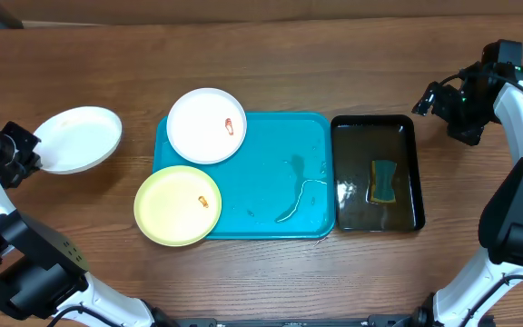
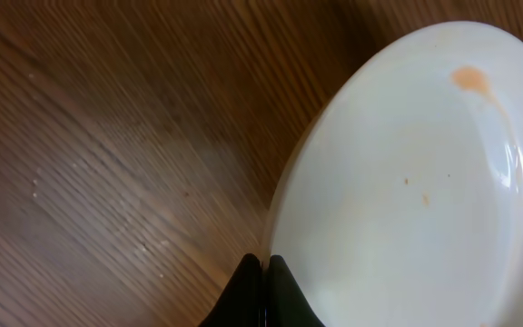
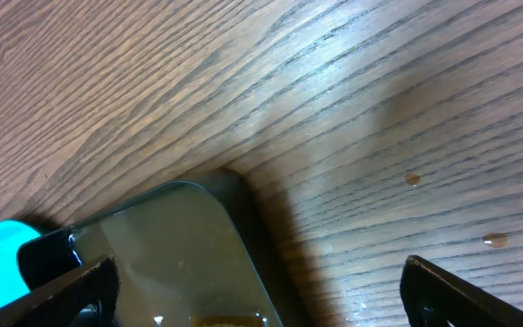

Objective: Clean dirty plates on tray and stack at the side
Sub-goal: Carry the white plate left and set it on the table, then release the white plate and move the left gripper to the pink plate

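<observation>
While tight on white plate (image 2: 407,182) rim, L gripper (image 2: 263,265); R gripper (image 3: 261,291) wide apart, empty.

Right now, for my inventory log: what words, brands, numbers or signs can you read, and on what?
None. No print shows on the held white plate, the second white plate, the yellow-green plate, the turquoise tray, the black tray or the sponge.
</observation>
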`<state>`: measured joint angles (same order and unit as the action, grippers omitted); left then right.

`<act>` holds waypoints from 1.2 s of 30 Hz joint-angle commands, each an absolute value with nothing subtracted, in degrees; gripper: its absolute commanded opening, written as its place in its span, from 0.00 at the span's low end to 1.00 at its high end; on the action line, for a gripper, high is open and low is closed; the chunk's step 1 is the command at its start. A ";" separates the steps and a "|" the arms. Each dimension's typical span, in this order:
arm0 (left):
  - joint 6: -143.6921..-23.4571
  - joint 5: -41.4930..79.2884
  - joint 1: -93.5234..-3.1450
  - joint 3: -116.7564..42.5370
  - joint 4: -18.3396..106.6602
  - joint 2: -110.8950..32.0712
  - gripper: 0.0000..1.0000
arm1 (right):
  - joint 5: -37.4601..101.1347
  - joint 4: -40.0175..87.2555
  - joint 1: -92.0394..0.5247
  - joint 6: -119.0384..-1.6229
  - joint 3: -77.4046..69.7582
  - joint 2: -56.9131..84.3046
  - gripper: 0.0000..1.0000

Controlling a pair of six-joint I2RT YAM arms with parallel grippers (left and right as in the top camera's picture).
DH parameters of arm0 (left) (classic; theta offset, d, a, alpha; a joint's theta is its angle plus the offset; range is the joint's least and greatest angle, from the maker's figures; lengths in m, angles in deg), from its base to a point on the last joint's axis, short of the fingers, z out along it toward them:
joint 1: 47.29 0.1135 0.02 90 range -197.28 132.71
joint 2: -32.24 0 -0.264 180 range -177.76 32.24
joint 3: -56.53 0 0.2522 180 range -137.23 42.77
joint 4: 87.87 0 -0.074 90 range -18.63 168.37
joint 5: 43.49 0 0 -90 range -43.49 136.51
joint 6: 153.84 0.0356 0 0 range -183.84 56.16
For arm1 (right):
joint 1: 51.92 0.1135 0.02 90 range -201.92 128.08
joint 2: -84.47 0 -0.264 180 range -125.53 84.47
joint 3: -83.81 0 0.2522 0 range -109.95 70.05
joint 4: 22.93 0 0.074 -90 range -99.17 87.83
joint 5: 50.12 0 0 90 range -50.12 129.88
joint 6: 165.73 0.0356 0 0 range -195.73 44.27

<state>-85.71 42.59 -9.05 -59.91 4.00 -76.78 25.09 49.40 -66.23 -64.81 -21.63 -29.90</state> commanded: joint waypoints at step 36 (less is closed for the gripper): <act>-86.45 41.59 -12.08 -42.01 27.10 -76.40 0.46 | 24.77 49.31 -66.51 -64.57 -23.02 -28.48 1.00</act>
